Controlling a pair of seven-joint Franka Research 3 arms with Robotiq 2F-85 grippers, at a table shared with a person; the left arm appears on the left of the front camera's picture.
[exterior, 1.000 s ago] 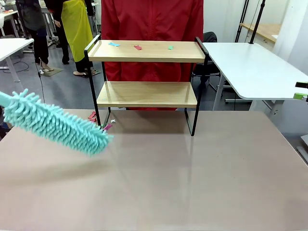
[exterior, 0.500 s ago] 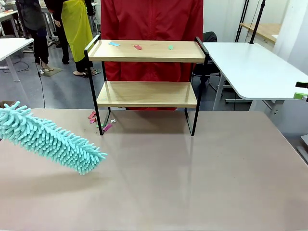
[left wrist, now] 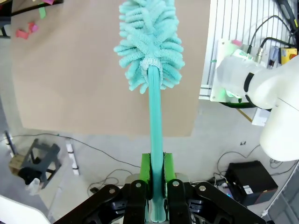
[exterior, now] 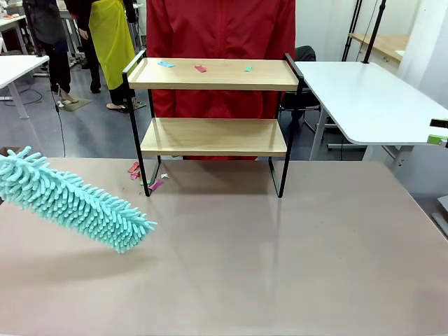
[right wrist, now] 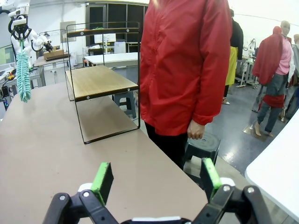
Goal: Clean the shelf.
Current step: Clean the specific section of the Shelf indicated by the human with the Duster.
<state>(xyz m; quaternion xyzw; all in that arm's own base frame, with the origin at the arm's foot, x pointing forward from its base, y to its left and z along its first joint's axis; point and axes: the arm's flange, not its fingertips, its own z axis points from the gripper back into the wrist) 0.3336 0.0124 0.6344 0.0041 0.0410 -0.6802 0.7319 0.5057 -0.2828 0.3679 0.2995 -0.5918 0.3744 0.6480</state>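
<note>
The shelf (exterior: 213, 137), two light wooden boards in a thin black frame, stands at the far middle of the brown table (exterior: 280, 252). On its top board lie three small scraps: a cyan scrap (exterior: 166, 64), a red scrap (exterior: 201, 68) and a green scrap (exterior: 248, 69). A fluffy teal duster (exterior: 77, 199) hangs tilted over the table's left side, well short of the shelf. My left gripper (left wrist: 156, 163) is shut on the duster's handle (left wrist: 155, 116). My right gripper (right wrist: 157, 177) is open and holds nothing, low over the table's side, with the shelf (right wrist: 96, 81) far ahead.
A person in a red jacket (exterior: 220, 31) stands right behind the shelf. Pink and red scraps (exterior: 143, 176) lie on the table by the shelf's left leg. A white table (exterior: 364, 98) stands at the back right. Other people stand at the far left.
The duster has dropped and pulled back to the left, away from the shelf's left leg. Over the last half second it has barely moved.
</note>
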